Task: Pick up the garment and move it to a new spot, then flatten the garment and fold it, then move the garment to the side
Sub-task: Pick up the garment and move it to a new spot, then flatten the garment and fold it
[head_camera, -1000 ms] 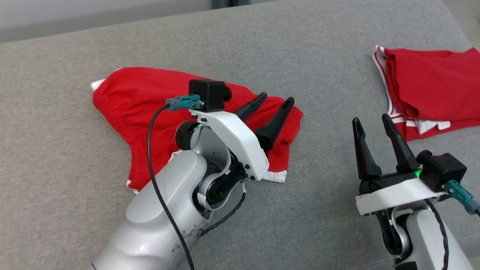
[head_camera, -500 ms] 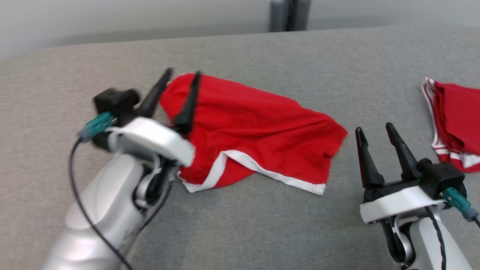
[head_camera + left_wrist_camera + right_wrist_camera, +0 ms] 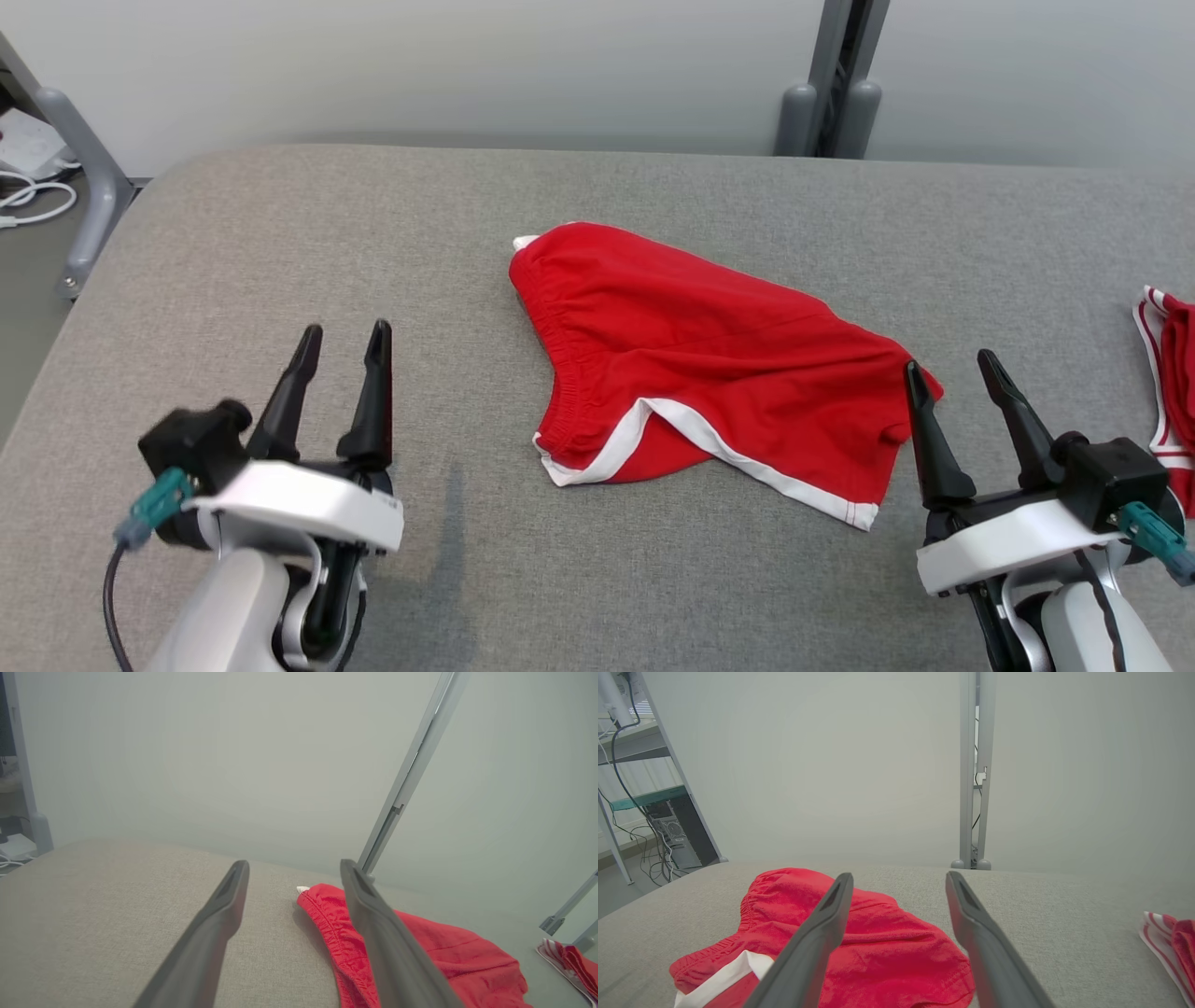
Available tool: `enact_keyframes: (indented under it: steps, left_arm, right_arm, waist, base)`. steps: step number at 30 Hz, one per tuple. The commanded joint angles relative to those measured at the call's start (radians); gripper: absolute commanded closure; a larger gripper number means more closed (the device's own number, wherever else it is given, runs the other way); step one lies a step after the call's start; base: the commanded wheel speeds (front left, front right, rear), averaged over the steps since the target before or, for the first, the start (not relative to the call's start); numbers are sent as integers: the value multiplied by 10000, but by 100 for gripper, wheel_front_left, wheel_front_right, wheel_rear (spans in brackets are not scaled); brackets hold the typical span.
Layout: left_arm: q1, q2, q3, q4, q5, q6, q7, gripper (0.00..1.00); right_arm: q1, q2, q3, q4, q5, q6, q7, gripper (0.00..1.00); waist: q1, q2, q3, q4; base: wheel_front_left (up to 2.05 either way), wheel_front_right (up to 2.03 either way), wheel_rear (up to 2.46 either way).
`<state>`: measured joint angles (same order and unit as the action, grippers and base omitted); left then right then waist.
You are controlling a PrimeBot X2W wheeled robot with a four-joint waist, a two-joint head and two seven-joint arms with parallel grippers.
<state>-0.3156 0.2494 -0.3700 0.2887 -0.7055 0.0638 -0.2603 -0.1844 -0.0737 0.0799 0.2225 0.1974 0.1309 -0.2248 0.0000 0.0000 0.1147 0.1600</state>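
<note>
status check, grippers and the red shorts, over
Left gripper open, empty. Right gripper open, empty. Red shorts between them, rumpled, unfolded. Second red garment far right, apart.

Head view, right edge: second red cloth (image 3: 1176, 364) cut off; only a striped border and some folds show. Left wrist view, lower right: shorts (image 3: 458, 947) run off the bottom edge (one finger (image 3: 373, 933) of the left gripper (image 3: 294, 868) covers part of the waistband).

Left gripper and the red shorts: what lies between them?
Only bare grey cushion, as the head view shows; the open left gripper stands apart from the red shorts.
</note>
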Motion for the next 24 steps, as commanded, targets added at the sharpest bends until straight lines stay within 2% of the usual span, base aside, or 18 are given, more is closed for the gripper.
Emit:
enact_keyframes:
  steps: [1, 4, 7, 9, 13, 19, 24]
  left_arm:
    - [304, -117, 370, -201, 343, -112, -44, 0]
    - [947, -541, 1174, -587, 1252, -250, -46, 0]
    - [1410, -1054, 1838, -848, 1820, -695, -47, 0]
    - [1643, -1209, 2066, -944, 2282, -1065, -47, 0]
    - [1868, -1563, 2460, -853, 2924, -1381, -48, 0]
    - [1759, -1840, 2657, -591, 3315, -1702, -48, 0]
    - [1598, -1898, 2362, 24, 3512, -1852, -47, 0]
  right_arm:
    - [146, -30, -38, -51, 39, -5, 54, 0]
    - [228, 33, -31, -96, 81, -5, 62, 0]
    - [260, 79, 25, -143, 99, -5, 89, 0]
    - [267, 92, 12, -159, 115, -3, 82, 0]
    - [249, 137, -23, -181, 120, -3, 53, 0]
    - [197, 168, 59, -140, 110, -3, 11, 0]
    - [47, 182, 111, -129, 118, -5, -2, 0]
  waist:
    - [0, 0, -83, 70]
    - [0, 0, -111, 58]
    - [0, 0, -104, 24]
    - [0, 0, -94, -6]
    - [0, 0, -59, -75]
    - [0, 0, 39, -196]
    - [0, 0, 197, -465]
  base:
    - [0, 0, 0]
    - [0, 0, 0]
    - [0, 0, 0]
    - [0, 0, 0]
    - [0, 0, 0]
    - [0, 0, 0]
    - [0, 0, 0]
